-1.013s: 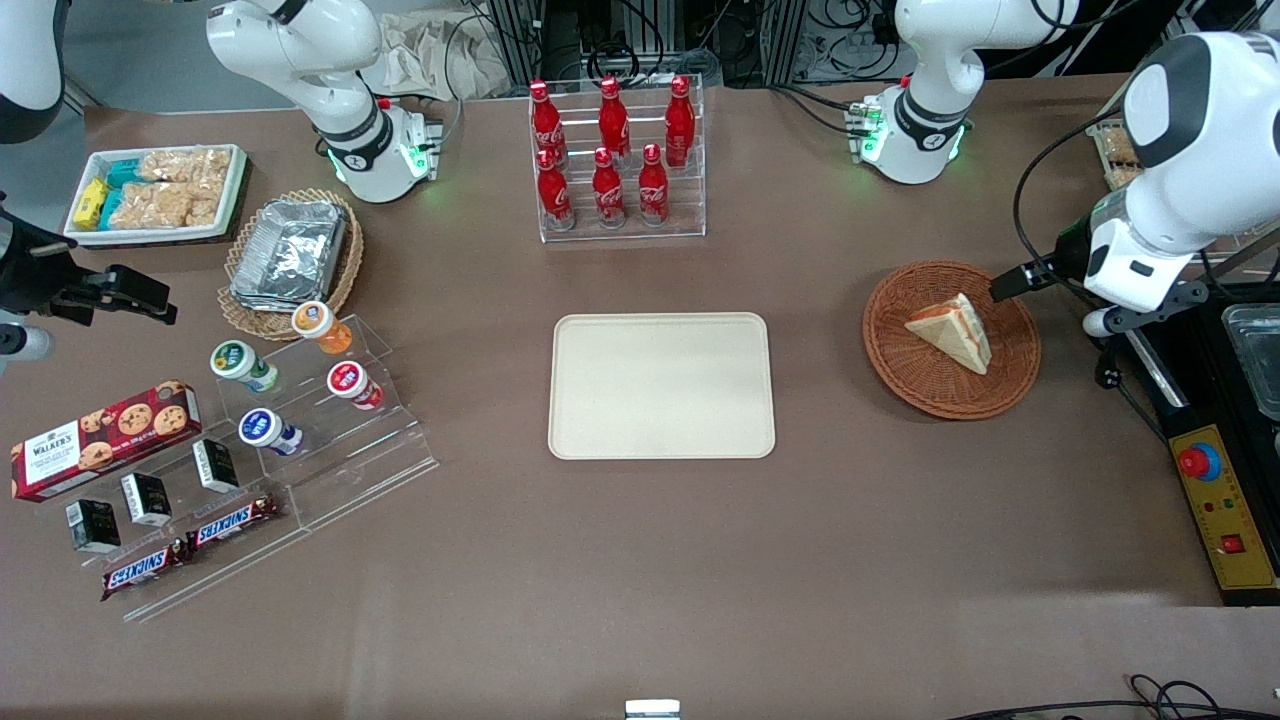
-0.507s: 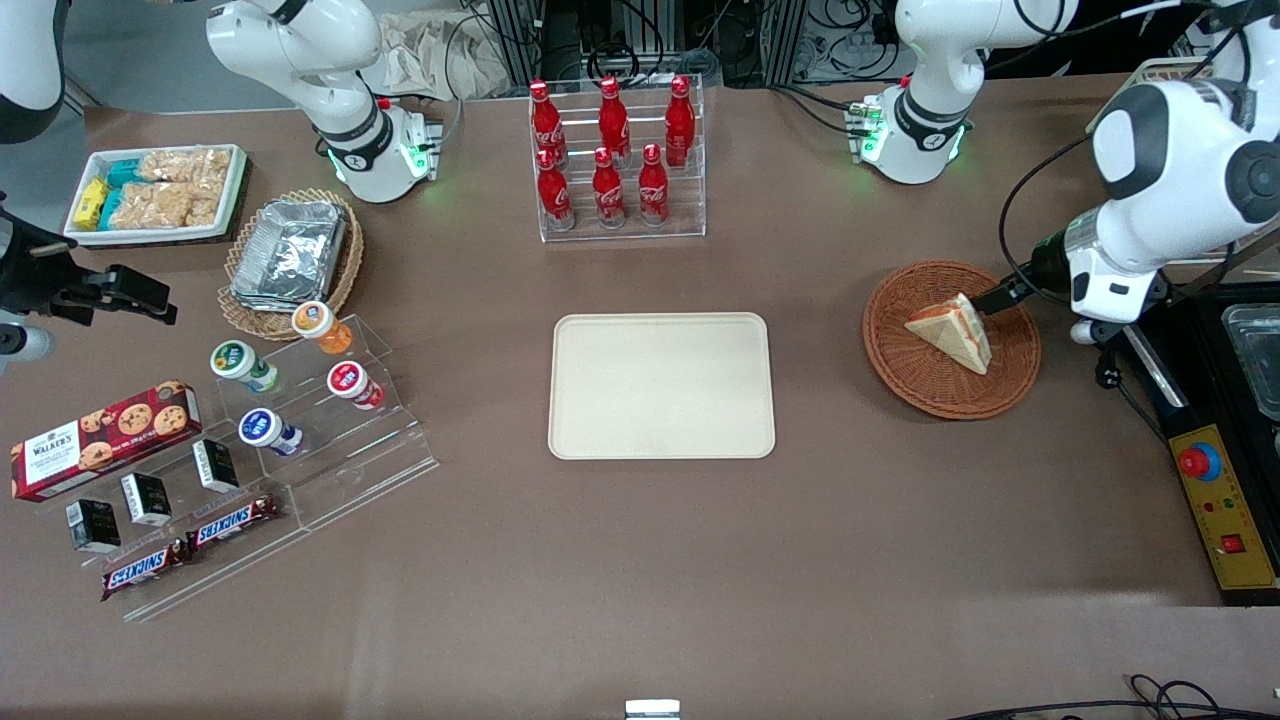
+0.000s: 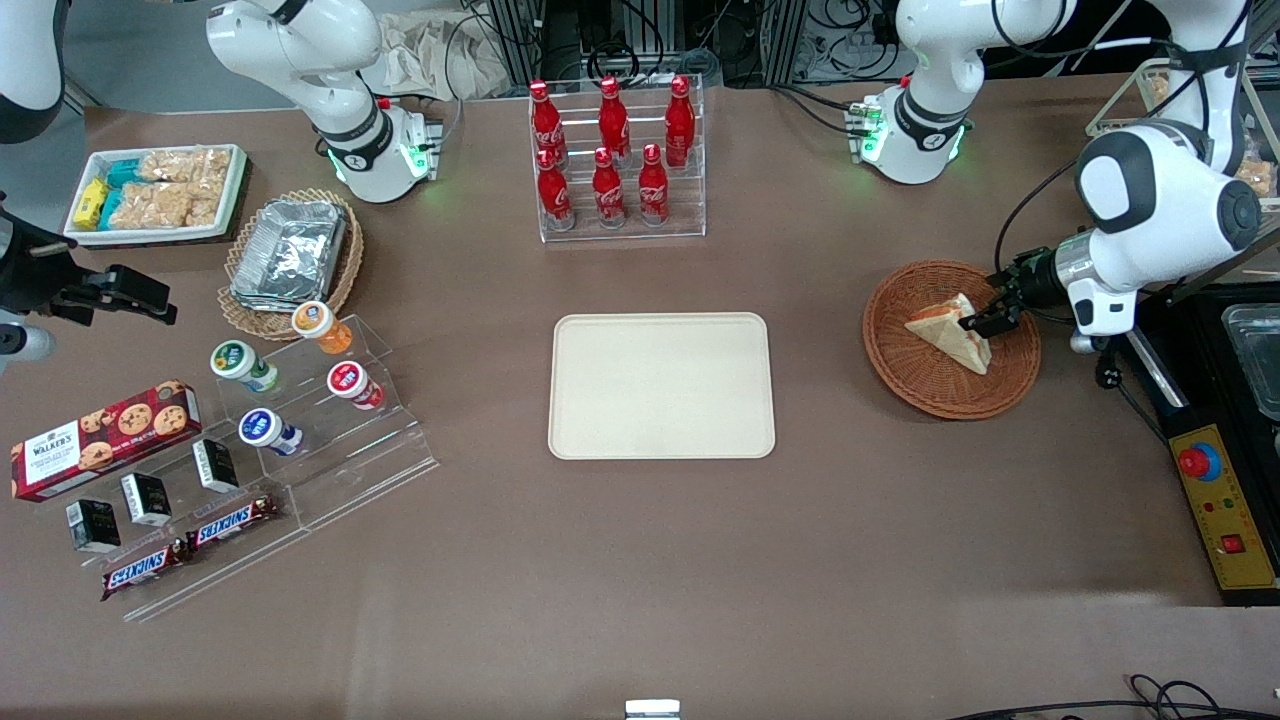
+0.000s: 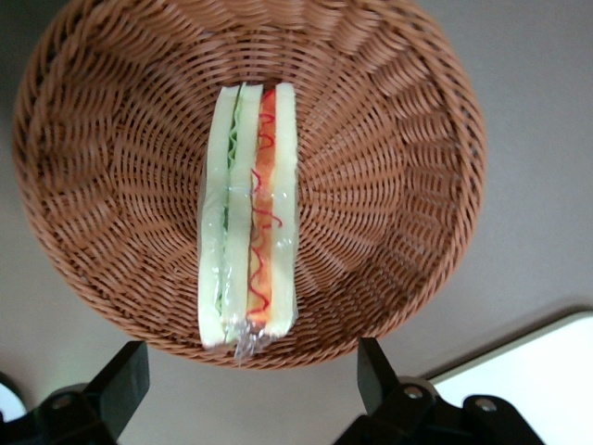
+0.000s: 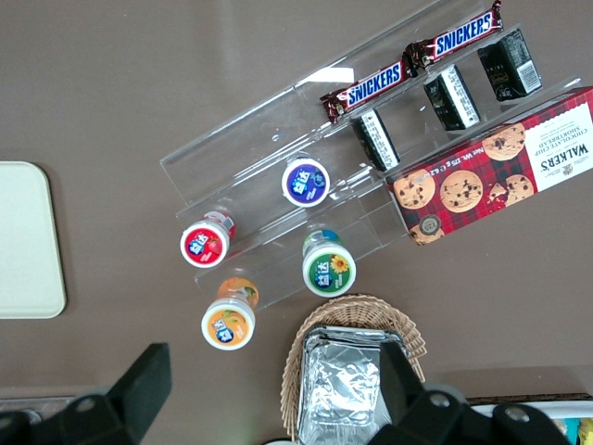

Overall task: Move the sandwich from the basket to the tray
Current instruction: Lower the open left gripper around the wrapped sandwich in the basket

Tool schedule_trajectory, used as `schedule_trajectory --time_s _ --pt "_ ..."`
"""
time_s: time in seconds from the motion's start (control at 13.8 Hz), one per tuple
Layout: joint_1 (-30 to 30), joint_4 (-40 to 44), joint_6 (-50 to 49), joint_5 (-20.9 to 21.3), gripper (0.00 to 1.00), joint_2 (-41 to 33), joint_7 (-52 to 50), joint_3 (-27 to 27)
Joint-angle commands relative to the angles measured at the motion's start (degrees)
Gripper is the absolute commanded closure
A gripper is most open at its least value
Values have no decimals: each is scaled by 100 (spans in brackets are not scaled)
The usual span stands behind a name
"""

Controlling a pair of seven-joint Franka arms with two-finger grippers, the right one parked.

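The sandwich (image 3: 940, 330) is a wrapped white-bread wedge lying in the round reddish-brown basket (image 3: 920, 385). In the left wrist view the sandwich (image 4: 248, 213) shows its green and orange-red layers, lying across the basket (image 4: 389, 167). My left gripper (image 3: 985, 318) hovers over the basket's edge nearest the working arm's end, right beside the sandwich's thick end. Its fingers (image 4: 120, 380) are open and empty, and the gripper (image 4: 248, 375) is centred just off the sandwich's end. The cream tray (image 3: 660, 385) lies empty mid-table, and its corner shows in the left wrist view (image 4: 528, 371).
A rack of red cola bottles (image 3: 612, 160) stands farther from the camera than the tray. An acrylic stand with yoghurt cups (image 3: 300, 390), a cookie box (image 3: 100, 440) and a tan basket with foil container (image 3: 290, 255) lie toward the parked arm's end. A control box (image 3: 1225, 510) sits near the basket.
My left gripper has moved down beside the sandwich's thick end, and the wrist has turned. The sandwich has not moved.
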Motion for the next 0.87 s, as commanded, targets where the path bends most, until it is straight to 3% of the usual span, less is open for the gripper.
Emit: schedule_trajectory --time_s 0.0,0.22,0.65,0.8 --pt "58 -6 242 -309 0 302 -94 -67" --pt "14 -6 453 -582 0 671 -94 -76" --pt "-144 -6 682 -627 1 1129 -94 -111" --pt "-144 20 674 -627 12 1129 -94 -102"
